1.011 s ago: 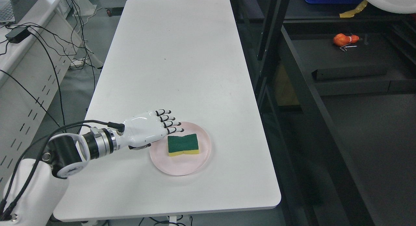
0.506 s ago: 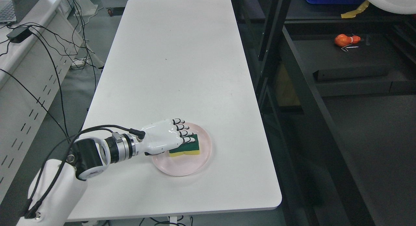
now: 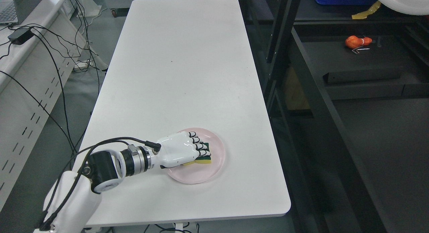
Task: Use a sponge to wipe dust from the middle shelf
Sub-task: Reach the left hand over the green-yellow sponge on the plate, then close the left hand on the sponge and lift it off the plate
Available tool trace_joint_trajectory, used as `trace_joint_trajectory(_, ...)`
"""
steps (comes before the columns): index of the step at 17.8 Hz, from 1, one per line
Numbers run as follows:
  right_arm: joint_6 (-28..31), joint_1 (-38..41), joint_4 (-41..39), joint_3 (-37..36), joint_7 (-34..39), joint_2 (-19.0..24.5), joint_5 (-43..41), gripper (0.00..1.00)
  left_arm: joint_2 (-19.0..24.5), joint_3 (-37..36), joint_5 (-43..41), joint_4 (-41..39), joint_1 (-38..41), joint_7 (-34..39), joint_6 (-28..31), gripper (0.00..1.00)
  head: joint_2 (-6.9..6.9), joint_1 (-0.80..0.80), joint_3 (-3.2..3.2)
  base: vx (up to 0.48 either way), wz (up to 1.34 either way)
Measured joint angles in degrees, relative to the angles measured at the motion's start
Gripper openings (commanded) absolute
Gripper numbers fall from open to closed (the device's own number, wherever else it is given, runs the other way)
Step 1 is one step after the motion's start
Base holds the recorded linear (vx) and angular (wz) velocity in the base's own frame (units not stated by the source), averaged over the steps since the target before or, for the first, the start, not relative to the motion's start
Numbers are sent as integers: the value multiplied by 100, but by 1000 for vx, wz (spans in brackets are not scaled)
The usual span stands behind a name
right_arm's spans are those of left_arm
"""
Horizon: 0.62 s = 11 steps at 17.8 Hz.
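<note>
Lying in a pink plate [image 3: 214,166] on the white table [image 3: 181,75], sponge [image 3: 204,156], seemingly clasped by left robot hand [image 3: 182,152].

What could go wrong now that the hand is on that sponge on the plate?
The left hand covers most of the sponge, with fingers curled over it; whether the grip is firm can't be seen, so the sponge might slip out on lifting. The pink plate lies loose on the table, so it might slide or tip. The shelf stands off to the right, so a weak grip might drop the sponge on the way.
</note>
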Motion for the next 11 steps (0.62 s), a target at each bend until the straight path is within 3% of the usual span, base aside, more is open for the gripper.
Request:
trace_joint_trajectory(2,0,0,0,0,0,0,0,100,-58,89,102,2,123,0,7,48,0,0,0,0,0)
trace_joint_trajectory(8,0,0,0,1,0,0,0,100,-204,557,1141,19,556,-104,-151,2,0,0,0,0,0)
trace_joint_trajectory(11,0,0,0,1,0,0,0,100,-254,846,2153,35,761,-120,-192,0,0,0,0,0,0)
